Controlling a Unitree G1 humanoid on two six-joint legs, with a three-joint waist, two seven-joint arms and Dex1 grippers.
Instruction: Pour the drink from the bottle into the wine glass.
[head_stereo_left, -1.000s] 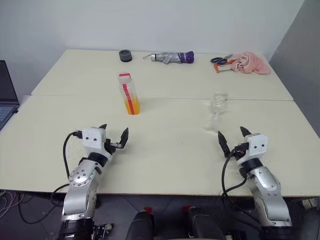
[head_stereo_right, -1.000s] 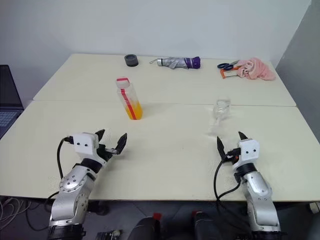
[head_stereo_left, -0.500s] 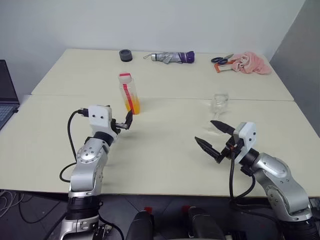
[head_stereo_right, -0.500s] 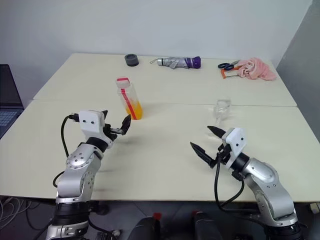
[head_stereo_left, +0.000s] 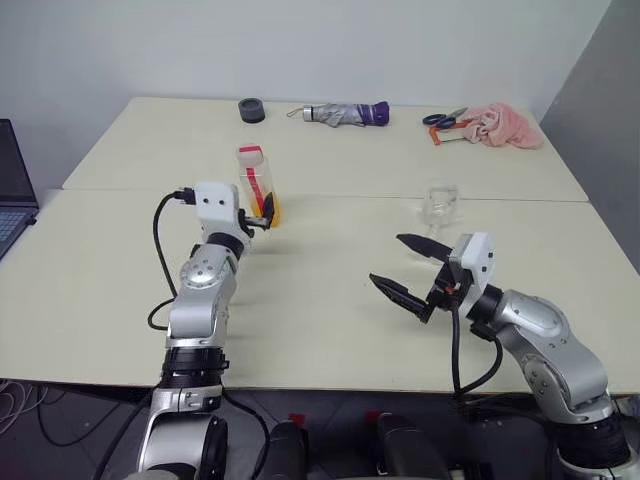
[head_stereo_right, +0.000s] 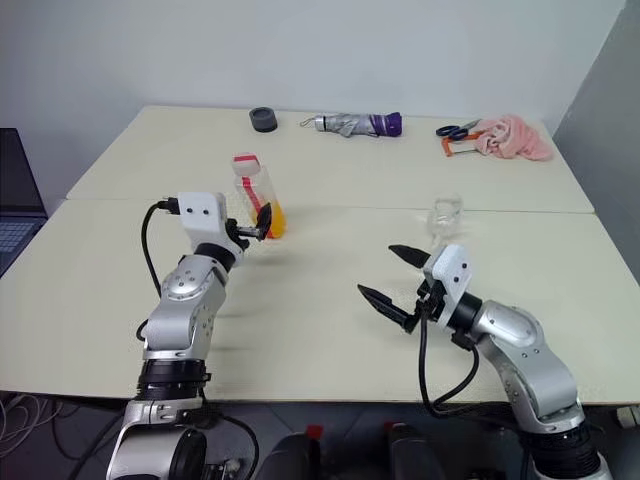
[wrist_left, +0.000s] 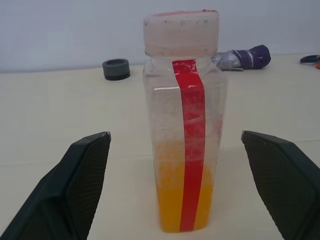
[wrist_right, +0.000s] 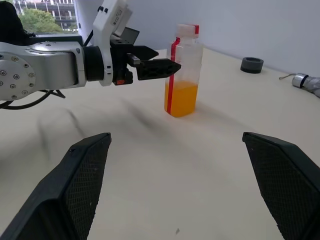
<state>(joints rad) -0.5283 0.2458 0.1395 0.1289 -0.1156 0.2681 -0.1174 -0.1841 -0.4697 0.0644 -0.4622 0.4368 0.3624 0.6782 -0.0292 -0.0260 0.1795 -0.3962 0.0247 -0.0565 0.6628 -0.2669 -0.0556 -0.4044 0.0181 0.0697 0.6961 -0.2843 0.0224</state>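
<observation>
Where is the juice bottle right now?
In the left eye view, the bottle stands upright on the left side of the table, just in front of the open left claw, across from the wine glass.

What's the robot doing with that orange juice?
The robot's left gripper is open, with the small clear plastic bottle with the red stripe standing just ahead of its fingers, not gripped yet. The cap is on, and the orange drink fills only the bottom part. The right gripper hangs open over the cream table, near the empty clear wine glass. Nothing has been poured.
</observation>
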